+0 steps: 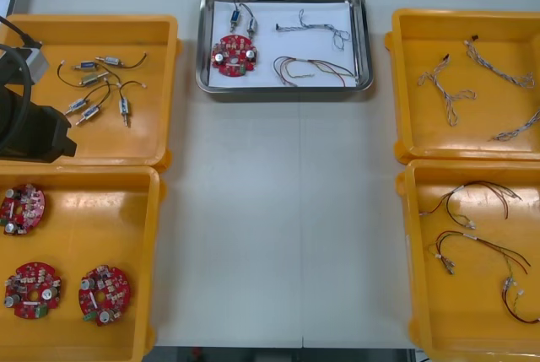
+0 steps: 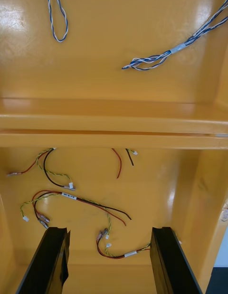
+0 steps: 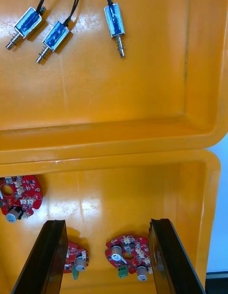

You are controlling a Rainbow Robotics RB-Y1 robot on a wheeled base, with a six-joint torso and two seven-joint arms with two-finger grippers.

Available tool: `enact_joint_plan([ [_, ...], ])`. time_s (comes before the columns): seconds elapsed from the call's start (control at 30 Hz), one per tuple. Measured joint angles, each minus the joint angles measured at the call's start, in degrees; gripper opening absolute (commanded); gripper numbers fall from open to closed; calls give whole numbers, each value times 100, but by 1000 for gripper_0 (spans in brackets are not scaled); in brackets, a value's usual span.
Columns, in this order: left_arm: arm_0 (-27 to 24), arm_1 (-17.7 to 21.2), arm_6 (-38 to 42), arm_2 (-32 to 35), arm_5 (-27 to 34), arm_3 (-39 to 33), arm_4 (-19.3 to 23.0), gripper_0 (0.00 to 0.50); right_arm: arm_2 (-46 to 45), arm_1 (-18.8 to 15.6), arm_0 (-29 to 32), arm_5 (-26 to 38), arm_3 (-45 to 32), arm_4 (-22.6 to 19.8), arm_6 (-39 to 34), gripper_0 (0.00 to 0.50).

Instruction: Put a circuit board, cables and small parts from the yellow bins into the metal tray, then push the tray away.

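Note:
The metal tray (image 1: 284, 88), white inside, sits at the table's far middle. In it lie a round red circuit board (image 1: 234, 54), small metal parts (image 1: 243, 18), a twisted blue and white cable (image 1: 316, 26) and a red and yellow cable (image 1: 312, 69). My left gripper (image 3: 107, 222) is open over the near left bin, with a circuit board (image 3: 128, 256) between its fingers but lower down. My right gripper (image 2: 109, 230) is open above red and yellow cables (image 2: 76, 199) in the near right bin. Neither holds anything.
My left arm (image 1: 29, 126) shows dark over the far left bin (image 1: 152, 126), which holds several small metal parts (image 1: 93, 83). The near left bin (image 1: 84, 210) has three circuit boards. The far right bin (image 1: 472, 126) holds twisted cables, the near right bin (image 1: 472, 328) red and yellow ones.

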Motion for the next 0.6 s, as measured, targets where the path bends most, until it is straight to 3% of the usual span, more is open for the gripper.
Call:
enact_joint_plan([
  [0.6, 0, 0, 0, 0, 0, 0, 0, 500, 0, 0, 0, 0, 0, 0, 0, 500],
])
